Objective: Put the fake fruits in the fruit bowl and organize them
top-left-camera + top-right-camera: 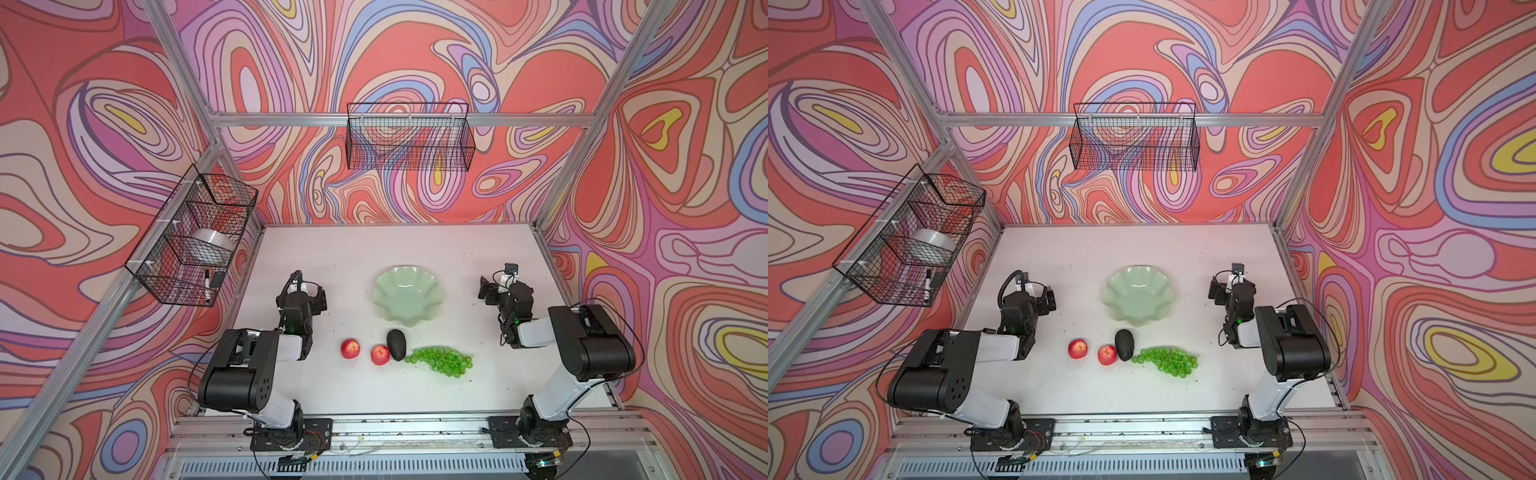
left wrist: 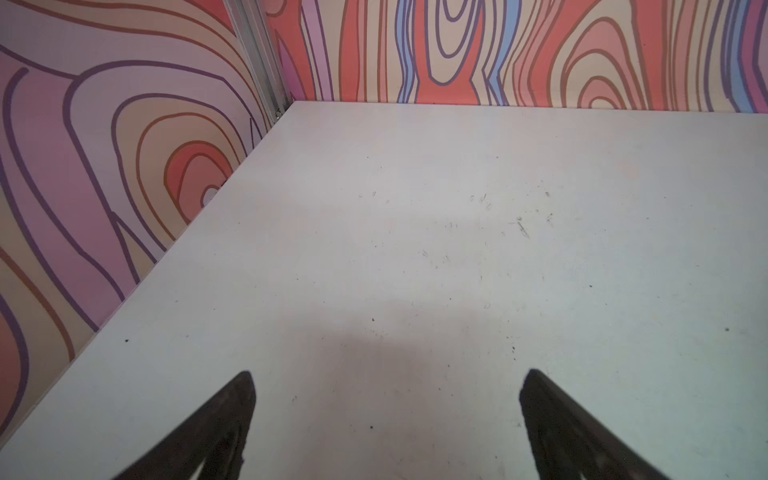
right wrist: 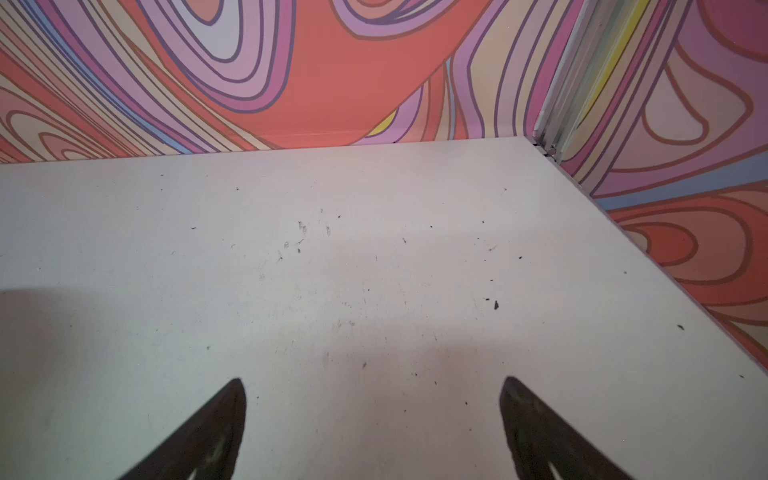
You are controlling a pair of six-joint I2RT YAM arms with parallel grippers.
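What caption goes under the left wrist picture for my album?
Open left gripper pointing across the scuffed white table toward the swirly-patterned wall.

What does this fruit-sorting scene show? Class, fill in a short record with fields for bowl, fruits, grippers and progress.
bowl: fruit bowl, empty, on the white table
fruits: apple, second apple, avocado, green grapes, in a row between the bowl and the arm bases
left gripper: open, empty
right gripper: open, empty
progress: no fruit placed yet

Table (image 1: 415,257): bowl (image 1: 407,300), two apples (image 1: 350,348), avocado (image 1: 396,344), grapes (image 1: 442,360), maybe grit (image 3: 496,305).
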